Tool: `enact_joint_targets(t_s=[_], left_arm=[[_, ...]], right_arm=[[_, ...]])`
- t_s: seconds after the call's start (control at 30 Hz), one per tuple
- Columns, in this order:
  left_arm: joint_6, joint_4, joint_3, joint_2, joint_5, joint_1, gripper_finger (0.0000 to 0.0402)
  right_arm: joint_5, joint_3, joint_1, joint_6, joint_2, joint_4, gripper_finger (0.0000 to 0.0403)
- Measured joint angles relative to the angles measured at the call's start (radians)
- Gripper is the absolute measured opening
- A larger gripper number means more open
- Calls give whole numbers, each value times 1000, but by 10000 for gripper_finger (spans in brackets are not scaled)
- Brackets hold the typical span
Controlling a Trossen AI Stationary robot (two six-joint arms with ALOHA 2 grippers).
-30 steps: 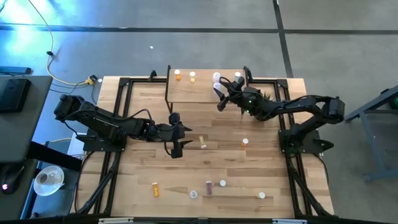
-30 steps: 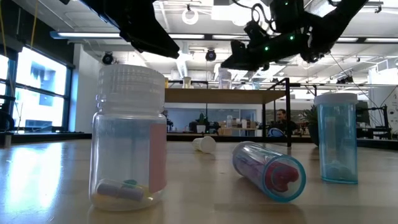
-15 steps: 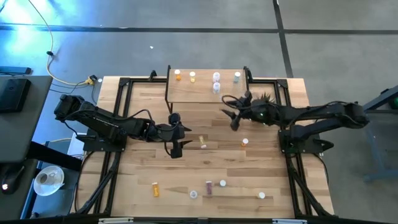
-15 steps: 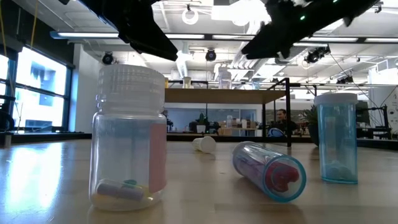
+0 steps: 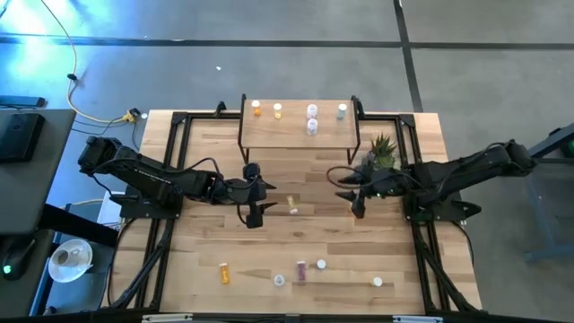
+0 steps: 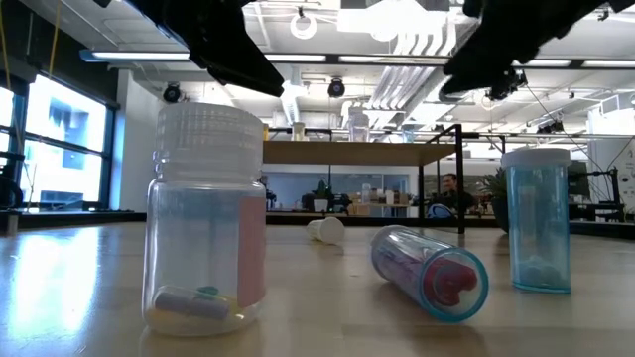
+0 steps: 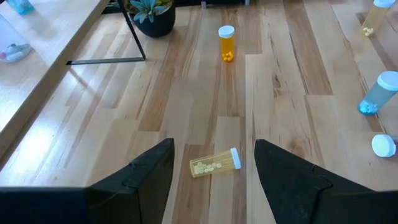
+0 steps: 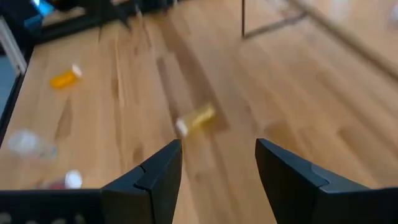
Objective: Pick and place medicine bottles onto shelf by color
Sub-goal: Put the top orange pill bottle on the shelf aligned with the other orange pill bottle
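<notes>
Amber pill bottle w/ white cap (image 5: 293,205) lies on your plank desk (image 5: 206,242); left claw (image 7: 213,169) wide, empty beside it, right claw (image 5: 358,205) wide, empty, opposite side.

Probably lab: exposed ceiling ducts (image 6: 397,45), benches.

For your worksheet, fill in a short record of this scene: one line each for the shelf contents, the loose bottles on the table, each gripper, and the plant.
shelf: two orange bottles at its left part, two pale bottles mid-right, one bluish bottle at right
table: bottles scattered, several along the near edge
left gripper: open, empty, a yellow bottle lying in front of it
right gripper: open, empty, above the upright orange bottle
plant: beside the shelf's right end
</notes>
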Motion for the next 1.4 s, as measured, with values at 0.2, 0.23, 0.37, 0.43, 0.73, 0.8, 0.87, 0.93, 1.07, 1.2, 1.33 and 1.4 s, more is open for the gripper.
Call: enact_joint_targets(t_s=[0.2, 0.23, 0.37, 0.43, 0.73, 0.8, 0.87, 0.93, 1.07, 1.2, 1.33, 1.4], left_arm=[[-2, -1, 0, 0, 0, 0, 213], [-2, -1, 0, 0, 0, 0, 213], [-2, -1, 0, 0, 0, 0, 213], [-1, -2, 0, 0, 0, 0, 213], [-2, -3, 0, 0, 0, 0, 213], [-2, -3, 0, 0, 0, 0, 213], [-2, -3, 0, 0, 0, 0, 213], [-2, -3, 0, 0, 0, 0, 213], [0, -3, 0, 0, 0, 0, 213], [0, -3, 0, 0, 0, 0, 213], [-2, -2, 0, 0, 0, 0, 213], [-2, -2, 0, 0, 0, 0, 213]], right_arm=[[0, 0, 95, 136, 0, -152, 195], [0, 0, 109, 156, 0, -169, 195], [3, 0, 171, 224, 0, -221, 195], [27, -2, 204, 258, 0, -248, 195], [110, -69, 312, 422, 1, -338, 195], [111, -86, 327, 454, 1, -348, 195], [123, -103, 343, 482, 1, -352, 195], [145, -121, 359, 499, 1, -351, 195], [189, -167, 387, 503, 1, -340, 195], [214, -236, 407, 519, 1, -277, 195], [231, -306, 409, 519, 1, -201, 195], [249, -337, 409, 518, 1, -162, 195]])
